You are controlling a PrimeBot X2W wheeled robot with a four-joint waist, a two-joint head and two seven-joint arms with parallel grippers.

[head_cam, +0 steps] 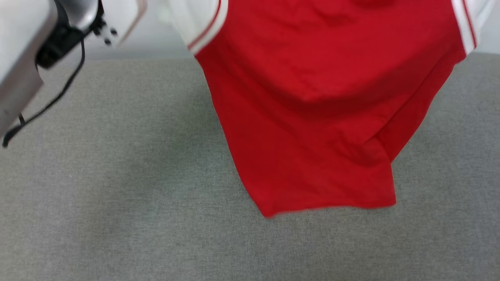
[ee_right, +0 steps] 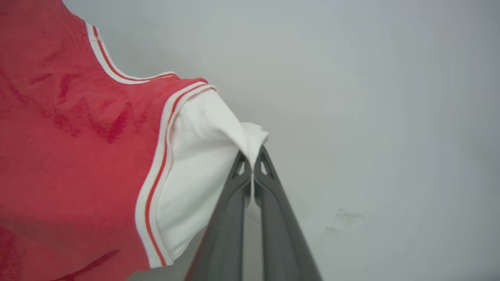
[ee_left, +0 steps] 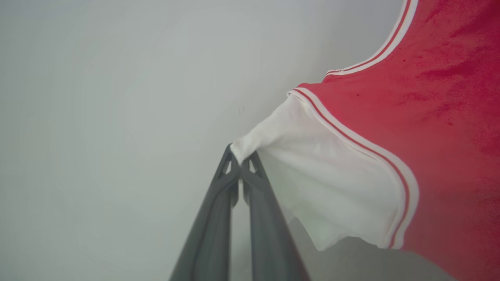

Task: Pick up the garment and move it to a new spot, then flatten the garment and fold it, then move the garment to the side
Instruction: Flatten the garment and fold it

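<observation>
The left gripper (ee_left: 240,162) was closed, and its two dark fingers pinched the edge of a white sleeve (ee_left: 324,187) right at their tips. From this pinch the sleeve widened away to the right of the gripper in the left wrist view, up to a red-and-white trim (ee_left: 404,195), and beyond the trim came the red body of the garment (head_cam: 312,117). The right gripper (ee_right: 253,162) was closed in the same way on the edge of the other sleeve (ee_right: 195,175), with a small fold of white cloth standing out just above its fingertips. Here the cloth spread to the left of the gripper in the right wrist view. So the garment was held up between the two grippers, one sleeve in each, and its body hung down from them. In the head view the red cloth fell in soft folds, narrower toward the bottom, over a grey surface (head_cam: 117,203). It could not be told whether the lower hem touched this surface or hung just above it. The pale left forearm (head_cam: 23,58) was at the upper left of that view, well to the side of the hanging cloth, with a black cable (head_cam: 58,93) loose under it. Behind both grippers there was a plain pale wall (ee_left: 117,97).
</observation>
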